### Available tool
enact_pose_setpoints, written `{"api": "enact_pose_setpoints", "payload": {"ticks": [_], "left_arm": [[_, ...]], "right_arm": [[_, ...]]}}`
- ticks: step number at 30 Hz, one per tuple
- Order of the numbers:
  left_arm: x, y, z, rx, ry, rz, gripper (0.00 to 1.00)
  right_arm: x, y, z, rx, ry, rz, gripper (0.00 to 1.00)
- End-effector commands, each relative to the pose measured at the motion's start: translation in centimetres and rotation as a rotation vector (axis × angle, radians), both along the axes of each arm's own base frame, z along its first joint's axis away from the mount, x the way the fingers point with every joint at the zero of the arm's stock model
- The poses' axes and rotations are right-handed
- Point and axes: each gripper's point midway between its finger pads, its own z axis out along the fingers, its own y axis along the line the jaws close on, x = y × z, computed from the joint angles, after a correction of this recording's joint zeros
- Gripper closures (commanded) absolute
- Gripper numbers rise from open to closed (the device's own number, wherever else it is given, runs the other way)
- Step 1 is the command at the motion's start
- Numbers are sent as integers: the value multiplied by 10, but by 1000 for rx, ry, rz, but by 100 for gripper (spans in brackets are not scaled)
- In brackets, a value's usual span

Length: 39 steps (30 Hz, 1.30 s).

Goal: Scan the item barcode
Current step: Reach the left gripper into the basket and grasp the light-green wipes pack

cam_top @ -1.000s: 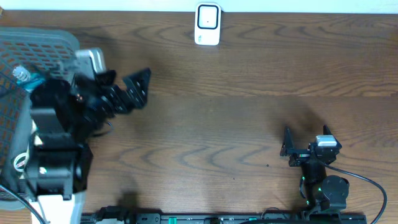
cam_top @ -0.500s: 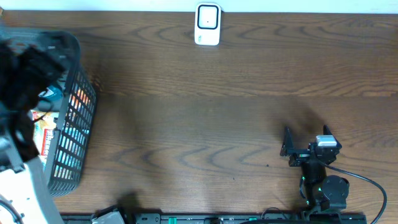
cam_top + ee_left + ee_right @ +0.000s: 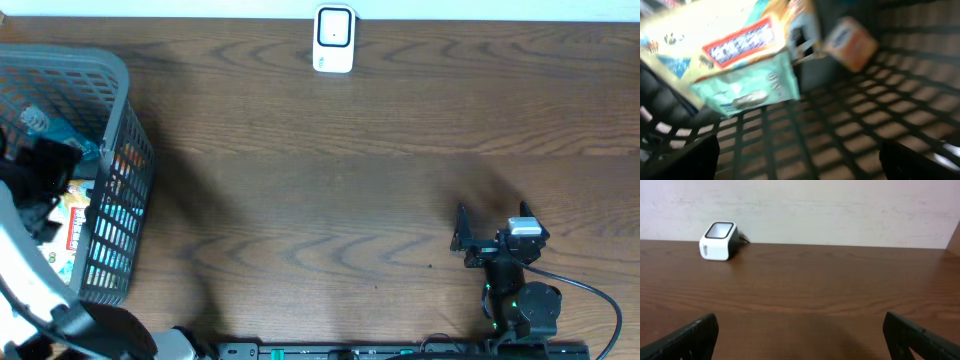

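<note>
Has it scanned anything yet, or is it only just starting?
Just starting. Done: nothing visible, no item is at the white scanner. In hand: the open left hand is down inside the grey basket, facing a teal packet, gripping nothing. The right hand sits open, holding nothing. Left: grab an item, lift it out, show its barcode to the scanner.

Left end effector (image 3: 800,162): jaws wide apart, down inside basket (image 3: 122,205). Right end effector (image 3: 462,238): jaws wide apart, well apart from basket.
</note>
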Motion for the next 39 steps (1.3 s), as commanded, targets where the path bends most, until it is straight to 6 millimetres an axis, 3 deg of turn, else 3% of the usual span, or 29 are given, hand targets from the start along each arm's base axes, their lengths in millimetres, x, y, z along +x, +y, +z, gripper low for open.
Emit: {"api": "enact_pose_setpoints", "payload": {"ticks": [1, 9, 13, 31, 39], "left_arm": [[-16, -2, -29, -35, 100, 52, 2], [-41, -12, -92, -70, 215, 91, 2], [-49, -6, -115, -32, 245, 141, 2], [-62, -12, -170, -7, 246, 165, 1], [-59, -10, -166, 3, 235, 145, 57]], "right_arm": [[0, 4, -1, -11, 2, 18, 1], [0, 4, -1, -11, 2, 18, 1], [0, 4, -1, -11, 2, 18, 1], [0, 4, -1, -11, 2, 18, 1], [0, 4, -1, -11, 2, 18, 1]]}}
